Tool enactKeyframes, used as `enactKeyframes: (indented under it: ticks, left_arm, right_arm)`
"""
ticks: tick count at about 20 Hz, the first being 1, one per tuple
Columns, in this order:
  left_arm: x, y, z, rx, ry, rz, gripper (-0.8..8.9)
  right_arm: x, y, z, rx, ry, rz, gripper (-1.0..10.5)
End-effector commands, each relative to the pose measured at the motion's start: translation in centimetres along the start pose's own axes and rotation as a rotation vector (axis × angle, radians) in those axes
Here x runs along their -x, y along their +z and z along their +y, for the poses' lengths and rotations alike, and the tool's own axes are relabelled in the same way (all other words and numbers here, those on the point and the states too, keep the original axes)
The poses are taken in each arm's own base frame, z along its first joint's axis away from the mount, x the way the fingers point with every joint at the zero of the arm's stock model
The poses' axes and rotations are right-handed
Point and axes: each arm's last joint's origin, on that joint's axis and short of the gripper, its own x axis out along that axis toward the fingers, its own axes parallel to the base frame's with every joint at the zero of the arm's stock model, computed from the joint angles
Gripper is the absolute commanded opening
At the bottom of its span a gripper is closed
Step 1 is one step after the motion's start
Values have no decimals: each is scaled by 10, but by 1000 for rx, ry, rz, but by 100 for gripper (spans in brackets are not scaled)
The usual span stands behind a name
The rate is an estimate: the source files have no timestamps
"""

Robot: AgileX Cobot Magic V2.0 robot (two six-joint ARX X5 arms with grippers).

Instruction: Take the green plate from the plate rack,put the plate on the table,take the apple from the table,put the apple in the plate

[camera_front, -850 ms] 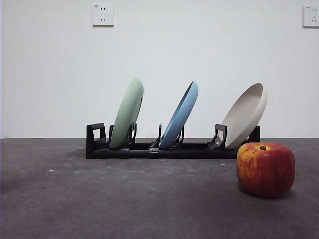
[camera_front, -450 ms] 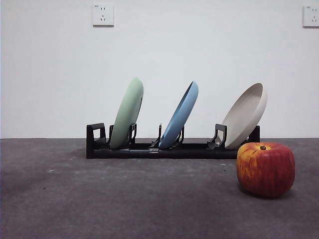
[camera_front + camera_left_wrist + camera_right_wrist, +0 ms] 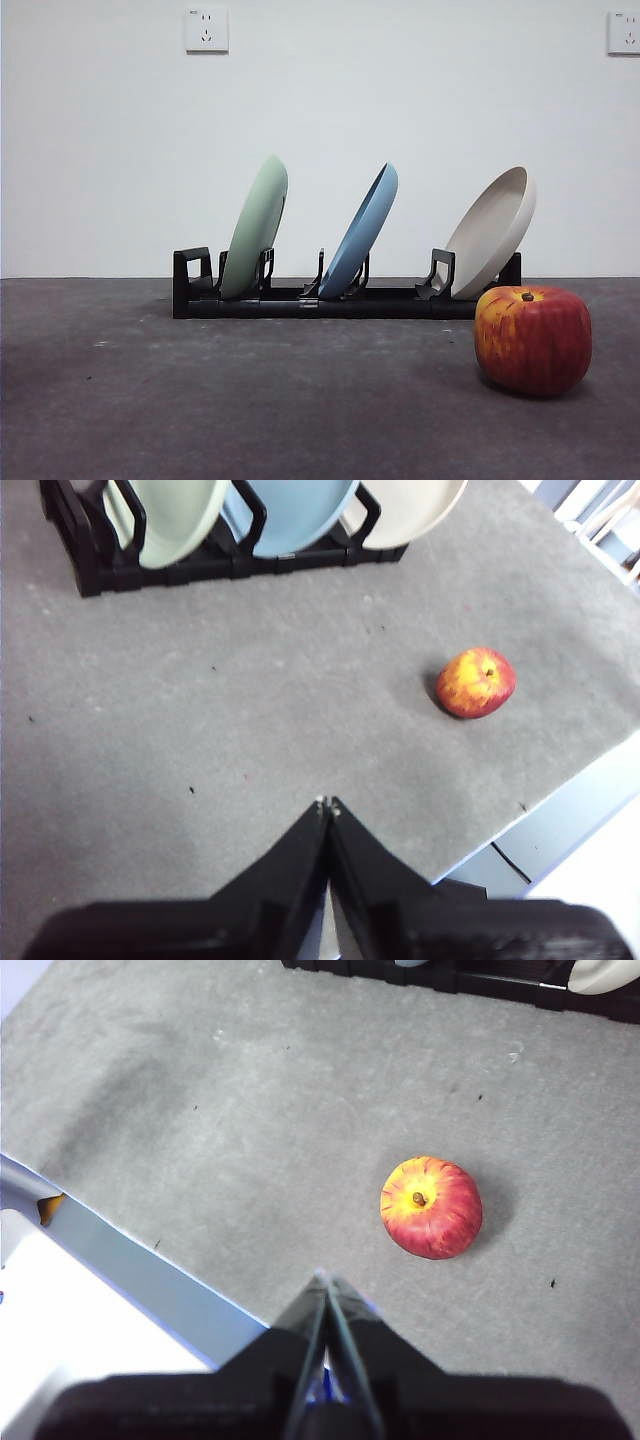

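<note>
The green plate [image 3: 256, 225] stands tilted in the leftmost slot of the black plate rack [image 3: 310, 300], also seen as the green plate [image 3: 170, 515] in the left wrist view. The red apple [image 3: 533, 340] rests on the table [image 3: 250, 400] in front of the rack's right end. My left gripper [image 3: 326, 804] is shut and hovers high over the near table, well short of the rack. My right gripper [image 3: 325, 1280] is shut too, held above the table edge a little short of the apple [image 3: 431, 1207]. Neither holds anything.
A blue plate [image 3: 360, 230] fills the middle slot and a beige plate [image 3: 492, 232] the right one. The table's near edge [image 3: 560, 800] runs close behind both grippers. Two wall sockets [image 3: 206, 29] sit high on the white wall.
</note>
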Motion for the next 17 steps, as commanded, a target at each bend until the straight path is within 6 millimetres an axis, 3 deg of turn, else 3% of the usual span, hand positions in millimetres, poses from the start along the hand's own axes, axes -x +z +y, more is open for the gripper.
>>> enactKeyframes:
  ticks: [1,3,4,6,7,8,12,17]
  left_arm:
    - [0,1,0,-24,-2,-5,-3]
    - [0,1,0,-23,-2,-4,18]
    - [0,1,0,-19,-2,-4,113]
    - [0,1,0,-20,-2,-5,423]
    - [0,1,0,-20,-2,-5,507]
    - [0,1,0,-21,-2,-8,507]
    - [0,6,0,-32,0,-33,505]
    - [-6,35,2,-63,-23,-56,505]
  right_arm:
    - [0,1,0,17,-1,-3,1]
    - [0,1,0,8,-1,-2,9]
    - [0,1,0,5,-1,-2,63]
    - [0,1,0,-22,-1,-2,392]
    - [0,1,0,-30,-1,-2,562]
    - [0,1,0,-37,-1,-2,623]
    - [0,1,0,-37,0,-2,630]
    - [0,1,0,-44,0,-2,630]
